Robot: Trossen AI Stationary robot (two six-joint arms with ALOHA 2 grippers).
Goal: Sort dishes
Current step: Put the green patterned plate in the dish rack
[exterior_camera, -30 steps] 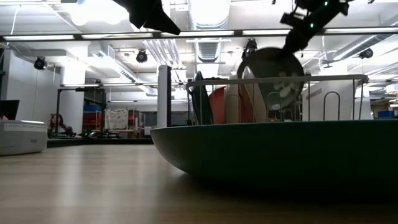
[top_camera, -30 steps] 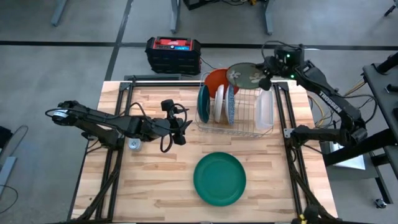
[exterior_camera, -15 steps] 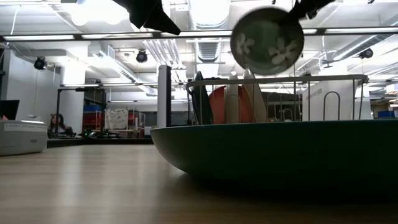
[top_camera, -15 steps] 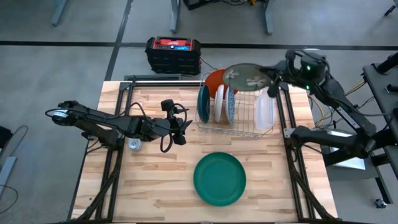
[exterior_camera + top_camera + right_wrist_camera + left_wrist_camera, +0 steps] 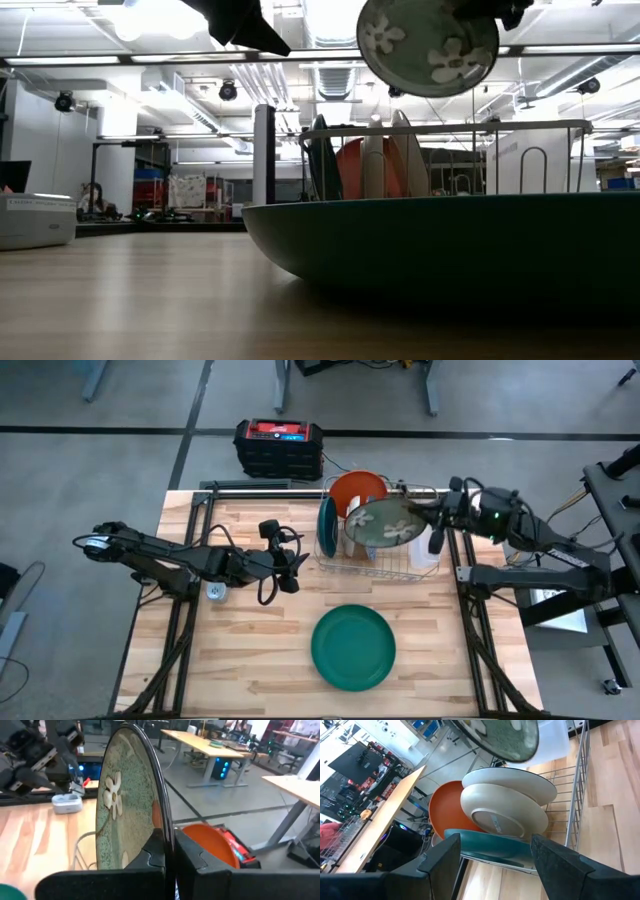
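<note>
While the right gripper [image 5: 437, 520] pinches the floral plate [image 5: 385, 525] by its 3 o'clock rim, the plate hangs over the rack [image 5: 378, 560], clear of the wire top in the low view. Below it stand an orange plate [image 5: 356, 488], two white dishes [image 5: 507, 807] and a teal one [image 5: 327, 528], upright and close together. At 6 o'clock from the rack, a green plate [image 5: 352, 647] lies flat with bare table [image 5: 240, 660] around it. At 9 o'clock, the left gripper [image 5: 292, 558] waits, jaws wide, empty.

Glossy speckled floral plate [image 5: 385, 525] (glazed-looking), metal wire rack [image 5: 388, 565]
</note>
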